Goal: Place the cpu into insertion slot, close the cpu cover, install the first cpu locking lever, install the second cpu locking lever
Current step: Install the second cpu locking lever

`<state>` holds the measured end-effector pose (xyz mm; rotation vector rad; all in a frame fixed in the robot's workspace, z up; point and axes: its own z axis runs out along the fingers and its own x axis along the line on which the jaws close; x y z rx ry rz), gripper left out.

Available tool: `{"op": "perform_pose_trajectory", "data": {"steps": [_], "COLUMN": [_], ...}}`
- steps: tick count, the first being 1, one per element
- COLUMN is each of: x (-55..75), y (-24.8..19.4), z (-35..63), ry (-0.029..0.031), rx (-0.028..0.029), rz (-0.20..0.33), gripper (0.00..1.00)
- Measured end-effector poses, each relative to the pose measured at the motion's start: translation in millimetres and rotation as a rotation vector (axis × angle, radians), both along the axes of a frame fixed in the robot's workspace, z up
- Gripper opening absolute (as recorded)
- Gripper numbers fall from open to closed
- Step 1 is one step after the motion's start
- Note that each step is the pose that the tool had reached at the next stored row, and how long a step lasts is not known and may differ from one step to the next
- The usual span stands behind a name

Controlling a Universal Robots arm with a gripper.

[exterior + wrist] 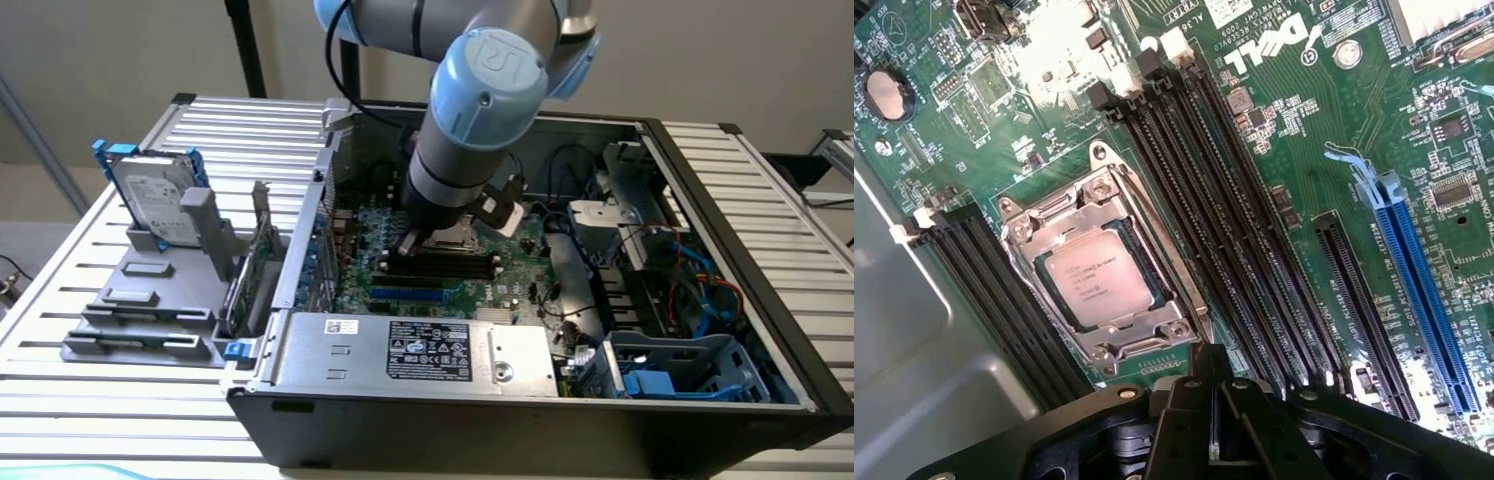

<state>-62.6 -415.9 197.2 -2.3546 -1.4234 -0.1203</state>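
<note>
The chip (1099,280) sits under the metal cover (1104,265). The pincer (1212,430), fingers together and empty, hovers just beside; a skewed push could bend it.

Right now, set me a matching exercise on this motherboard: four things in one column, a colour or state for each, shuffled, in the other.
Things:
1. cpu
2. cpu cover
3. long expansion slot
4. gripper

Colour or state:
A. blue
B. shut, holding nothing
C. pale silver, seated in the insertion slot
D. silvery frame lying closed around the chip

Pairs: 1-C, 2-D, 3-A, 4-B
</note>
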Motion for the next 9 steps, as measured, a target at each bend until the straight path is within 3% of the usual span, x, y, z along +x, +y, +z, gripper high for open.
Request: {"op": "perform_pose_trajectory", "data": {"steps": [5, 9], "x": [-1.4, -1.9], "y": [3.9, 4.9], "z": [-2.8, -5.4], "ry": [-0.0022, -0.0038], "rx": [-0.0006, -0.005], "rz": [0.0, 0.0], "gripper": [0.11, 0.11]}}
